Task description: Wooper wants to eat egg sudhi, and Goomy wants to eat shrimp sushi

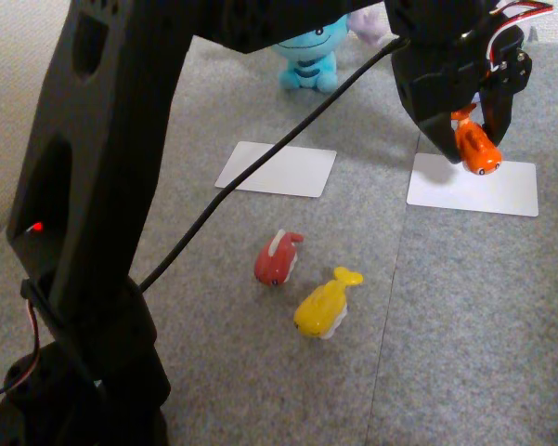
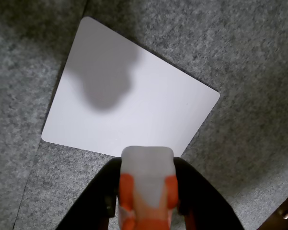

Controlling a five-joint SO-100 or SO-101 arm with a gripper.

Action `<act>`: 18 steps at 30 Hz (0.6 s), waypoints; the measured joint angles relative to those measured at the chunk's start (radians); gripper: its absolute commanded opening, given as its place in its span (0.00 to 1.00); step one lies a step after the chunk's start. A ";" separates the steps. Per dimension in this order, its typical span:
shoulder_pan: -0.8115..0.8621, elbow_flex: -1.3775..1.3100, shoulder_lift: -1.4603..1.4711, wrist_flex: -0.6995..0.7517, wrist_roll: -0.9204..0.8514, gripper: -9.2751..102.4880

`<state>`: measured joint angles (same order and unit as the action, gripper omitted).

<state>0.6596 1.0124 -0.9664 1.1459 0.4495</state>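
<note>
Pincer (image 1: 472, 149) clamped on shrimp sushi (image 1: 475, 146), held above right white card (image 1: 501, 190) in fixed view, egg sudhi (image 1: 325, 305) lay on grey carpet (image 1: 446, 325) beside red toy (image 1: 279, 257), Wooper (image 1: 308, 56) sat behind left card (image 1: 277, 169)

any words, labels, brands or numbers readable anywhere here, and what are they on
None: no text can be read in either view.
White cards: blank.
Orange shrimp sushi in the gripper: stripes and an eye, no writing.
Yellow egg sushi and red toy: eyes, no lettering.
Blue Wooper: face and belly stripes, no tag showing.
Black arm: a red light, no markings legible.
</note>
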 measured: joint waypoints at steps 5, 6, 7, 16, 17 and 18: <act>0.207 -0.012 -0.163 0.298 0.259 0.38; 0.222 -0.014 -0.244 0.324 0.354 0.38; 0.218 -0.025 -0.314 0.334 0.423 0.38; 0.210 -0.029 -0.399 0.351 0.518 0.38; 0.212 -0.029 -0.399 0.351 0.518 0.38; 0.225 -0.029 -0.399 0.351 0.518 0.38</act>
<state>0.8851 0.9833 -1.3652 1.4972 0.9679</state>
